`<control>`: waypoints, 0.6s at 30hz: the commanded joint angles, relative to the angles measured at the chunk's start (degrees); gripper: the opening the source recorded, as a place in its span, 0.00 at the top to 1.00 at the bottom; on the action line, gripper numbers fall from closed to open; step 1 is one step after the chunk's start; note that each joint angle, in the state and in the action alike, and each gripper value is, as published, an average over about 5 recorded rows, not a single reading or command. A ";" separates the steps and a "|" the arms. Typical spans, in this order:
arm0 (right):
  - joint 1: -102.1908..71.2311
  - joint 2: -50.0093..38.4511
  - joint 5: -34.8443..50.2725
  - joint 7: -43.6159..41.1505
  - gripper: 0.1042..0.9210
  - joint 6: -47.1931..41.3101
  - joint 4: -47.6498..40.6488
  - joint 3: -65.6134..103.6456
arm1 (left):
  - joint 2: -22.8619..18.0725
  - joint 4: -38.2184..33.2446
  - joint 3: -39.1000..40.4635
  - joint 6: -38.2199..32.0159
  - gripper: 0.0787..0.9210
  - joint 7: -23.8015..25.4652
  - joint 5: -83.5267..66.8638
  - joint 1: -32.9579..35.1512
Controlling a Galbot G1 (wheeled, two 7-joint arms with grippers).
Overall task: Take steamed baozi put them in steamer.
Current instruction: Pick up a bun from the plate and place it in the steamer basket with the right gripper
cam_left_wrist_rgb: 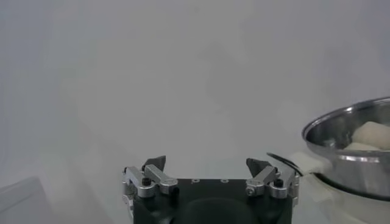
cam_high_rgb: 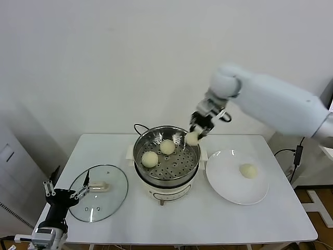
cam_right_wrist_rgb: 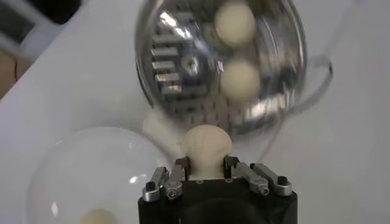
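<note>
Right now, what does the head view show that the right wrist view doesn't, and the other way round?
Only the head view shows the glass lid, the left gripper parked open by the table's left edge, and the steamer's white base. Only the right wrist view shows the fingers pressed against the held baozi's sides. Both show the right gripper holding a baozi at the steamer rim, two baozi inside, and one on the plate.

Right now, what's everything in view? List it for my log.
baozi: four, cream-white; two in the steamer, one on the plate, one held over the steamer's rim
steamer: one, steel on a white base, table centre
plate: one, white, right of the steamer
glass lid: one, clear, left of the steamer
table: one, white
right end effector: shut on a baozi
left end effector: open, parked at the table's left edge
</note>
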 commanded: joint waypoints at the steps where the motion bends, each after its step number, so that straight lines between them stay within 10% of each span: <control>1: -6.62 7.72 -14.81 -0.47 0.68 10.82 9.85 0.65 | -0.85 -0.34 -0.16 -0.21 0.12 0.12 -0.05 0.21; 18: -12.49 7.01 -18.97 -1.43 0.62 16.03 11.61 0.04 | -1.87 -1.08 0.18 -0.10 0.12 0.05 0.10 0.08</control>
